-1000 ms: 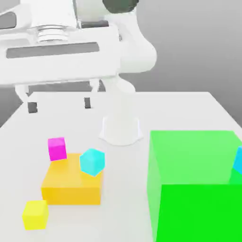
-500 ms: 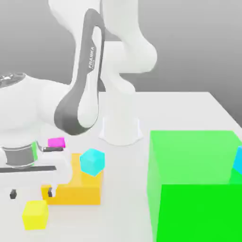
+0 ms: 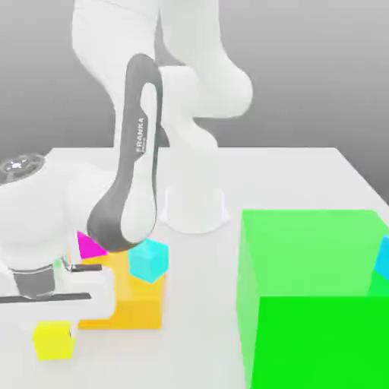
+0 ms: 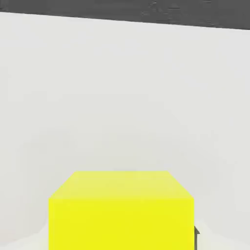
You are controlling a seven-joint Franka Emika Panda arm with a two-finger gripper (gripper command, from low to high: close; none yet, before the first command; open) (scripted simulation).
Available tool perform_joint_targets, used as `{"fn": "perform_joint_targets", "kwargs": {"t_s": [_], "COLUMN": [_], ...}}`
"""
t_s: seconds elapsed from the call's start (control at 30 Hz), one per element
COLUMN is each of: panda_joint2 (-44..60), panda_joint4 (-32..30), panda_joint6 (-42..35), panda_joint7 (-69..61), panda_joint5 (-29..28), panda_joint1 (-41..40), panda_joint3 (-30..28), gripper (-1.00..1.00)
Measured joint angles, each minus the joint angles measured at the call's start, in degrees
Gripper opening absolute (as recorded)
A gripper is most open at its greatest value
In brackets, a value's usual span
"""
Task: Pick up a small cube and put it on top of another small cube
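The small yellow cube [image 3: 53, 339] rests on the white table at the exterior view's lower left, just in front of the flat orange block [image 3: 135, 301]. My gripper [image 3: 52, 325] has come straight down over it and is shut on it. In the hand view the yellow cube [image 4: 121, 211] looms large between the fingers, and a dark fingertip [image 4: 196, 237] presses against its side. The small magenta cube [image 3: 90, 246] sits at the orange block's far left corner, partly hidden behind my arm.
A small cyan cube [image 3: 147, 260] sits on the orange block. A huge green cube [image 3: 319, 296] takes up the exterior view's right, with another cyan piece [image 3: 382, 258] at its edge. The arm's white base [image 3: 194, 207] stands behind the blocks.
The arm swung down from high above the table to the yellow cube. The fingers, wide apart earlier, have closed on the cube.
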Motion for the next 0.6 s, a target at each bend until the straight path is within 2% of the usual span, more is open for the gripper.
{"fn": "perform_joint_targets", "kwargs": {"t_s": [0.3, 0.6], "panda_joint2": [-17.4, -35.8], "panda_joint4": [-9.6, -19.9], "panda_joint6": [-8.2, -15.2], "panda_joint7": [12.5, 29.0], "panda_joint5": [-6.6, -17.8], "panda_joint1": [-2.5, -11.9], "panda_joint3": [-4.2, -1.3], "gripper": [-1.00, -1.00]}}
